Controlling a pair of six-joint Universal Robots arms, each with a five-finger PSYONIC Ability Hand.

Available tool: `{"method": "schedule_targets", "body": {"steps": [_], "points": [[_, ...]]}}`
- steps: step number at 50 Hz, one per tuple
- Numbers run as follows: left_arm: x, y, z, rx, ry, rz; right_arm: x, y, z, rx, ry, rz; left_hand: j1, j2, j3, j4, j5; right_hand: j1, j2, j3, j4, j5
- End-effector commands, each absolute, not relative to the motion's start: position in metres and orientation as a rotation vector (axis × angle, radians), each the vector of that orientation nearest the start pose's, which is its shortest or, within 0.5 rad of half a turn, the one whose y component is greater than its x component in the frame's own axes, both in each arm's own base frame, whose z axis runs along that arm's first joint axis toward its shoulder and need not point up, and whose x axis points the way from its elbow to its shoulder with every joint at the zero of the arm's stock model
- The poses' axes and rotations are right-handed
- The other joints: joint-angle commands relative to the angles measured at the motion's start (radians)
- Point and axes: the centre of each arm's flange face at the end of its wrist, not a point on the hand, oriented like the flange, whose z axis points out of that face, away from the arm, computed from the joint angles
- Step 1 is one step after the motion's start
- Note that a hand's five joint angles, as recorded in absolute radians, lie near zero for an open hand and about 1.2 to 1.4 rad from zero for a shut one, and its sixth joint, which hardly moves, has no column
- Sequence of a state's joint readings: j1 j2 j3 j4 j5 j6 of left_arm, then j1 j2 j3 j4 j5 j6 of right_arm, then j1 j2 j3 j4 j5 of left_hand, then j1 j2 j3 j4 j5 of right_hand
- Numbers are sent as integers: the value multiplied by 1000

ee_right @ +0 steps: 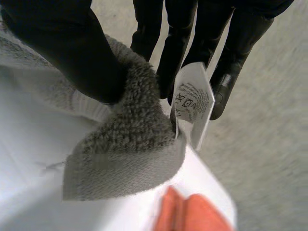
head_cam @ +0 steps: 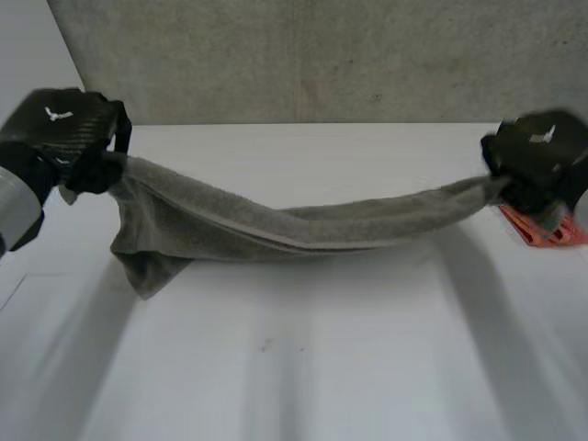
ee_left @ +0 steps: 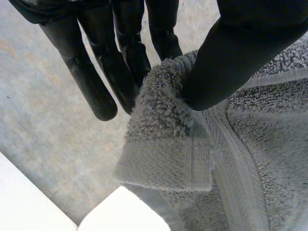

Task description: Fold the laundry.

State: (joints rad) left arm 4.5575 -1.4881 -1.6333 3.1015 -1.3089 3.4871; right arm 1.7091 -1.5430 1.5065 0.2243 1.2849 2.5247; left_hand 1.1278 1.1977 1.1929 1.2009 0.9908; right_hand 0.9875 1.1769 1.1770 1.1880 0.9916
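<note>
Stretched grey towel (head_cam: 322, 225) sags above white desk (head_cam: 322, 367); left robot hand (head_cam: 60, 124) clamped on its left corner, right robot hand (head_cam: 542, 147) clamped on right corner.

A white desk (head_cam: 322, 367) stretches out from a grey, mottled backdrop. Flat on its right-hand edge lies an orange-red folded cloth, partly hidden. In the right wrist view the same object (ee_right: 192, 214) sits close to a corner of the desk (ee_right: 29, 159). A small dark speck (head_cam: 266, 346) marks the bare middle. A grey towel (head_cam: 303, 225) sags above the surface; whether its drooping corner touches the desk cannot be told.
</note>
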Motion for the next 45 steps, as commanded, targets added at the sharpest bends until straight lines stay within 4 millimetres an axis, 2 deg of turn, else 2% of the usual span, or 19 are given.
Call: {"method": "schedule_targets", "body": {"steps": [1,5,11,12,17,19,21,25,26,27,29,30,31,33,36,37,40,42,45], "points": [[-192,-237,320,855,2181,-2171,193,-245,353,-1410,2197,-2029,268,199,203,195,231,409,219,219,208,230],[-188,-239,308,849,2262,-2088,194,-247,341,-1523,2274,-1863,268,199,203,195,231,409,219,219,208,230],[-189,-265,264,898,2406,-1898,200,-271,293,-1601,2361,-1581,268,199,203,195,231,409,219,219,208,230],[-190,-274,251,933,2430,-1837,202,-273,288,-1604,2367,-1557,268,199,203,195,231,409,219,219,208,230],[-196,-308,226,1018,2409,-1747,221,-289,256,-1649,2413,-1439,268,199,203,195,231,409,219,219,208,230],[-201,-328,219,1036,2389,-1756,231,-303,244,-1644,2438,-1451,268,199,203,195,231,409,219,219,208,230],[-204,-342,218,1037,2358,-1784,237,-316,245,-1610,2437,-1528,268,199,203,195,231,409,219,219,208,230],[-213,-382,232,998,2177,-1957,256,-350,262,-1457,2344,-1834,268,199,203,195,231,409,219,219,208,230],[-215,-390,239,983,2116,-2008,263,-363,277,-1376,2259,-1995,268,199,203,195,231,409,219,219,208,230],[-219,-404,258,937,1976,-2121,266,-371,286,-1329,2212,-2084,268,199,203,195,231,409,219,219,208,230],[-222,-416,282,879,1806,-2242,271,-383,309,-1228,2089,-2269,268,199,203,195,231,409,219,219,208,230],[-223,-421,296,842,1713,-2301,275,-393,332,-1126,1947,-2441,268,199,203,195,231,409,219,219,208,230],[-223,-429,323,752,1536,-2404,276,-397,345,-1073,1870,-2526,268,199,203,195,231,409,219,219,208,230],[-221,-434,349,661,1369,-2491,278,-403,382,-921,1641,-2749,268,199,203,195,231,409,219,219,208,230],[-221,-431,391,534,1106,-2618,275,-405,412,-779,1442,-2926,268,199,203,195,231,409,219,219,208,230],[-222,-430,397,521,1072,-2636,274,-404,426,-711,1345,-3000,268,199,203,195,231,409,219,219,208,230],[-223,-425,403,503,1057,-2676,273,-401,436,-671,1286,-3041,268,199,203,195,231,409,219,219,208,230],[-224,-424,401,502,1083,-2687,273,-402,432,-681,1305,-3027,268,199,203,195,231,409,219,219,208,230],[-222,-425,381,517,1181,-2673,276,-402,418,-726,1375,-2974,268,199,203,195,231,409,219,219,208,230]]}}
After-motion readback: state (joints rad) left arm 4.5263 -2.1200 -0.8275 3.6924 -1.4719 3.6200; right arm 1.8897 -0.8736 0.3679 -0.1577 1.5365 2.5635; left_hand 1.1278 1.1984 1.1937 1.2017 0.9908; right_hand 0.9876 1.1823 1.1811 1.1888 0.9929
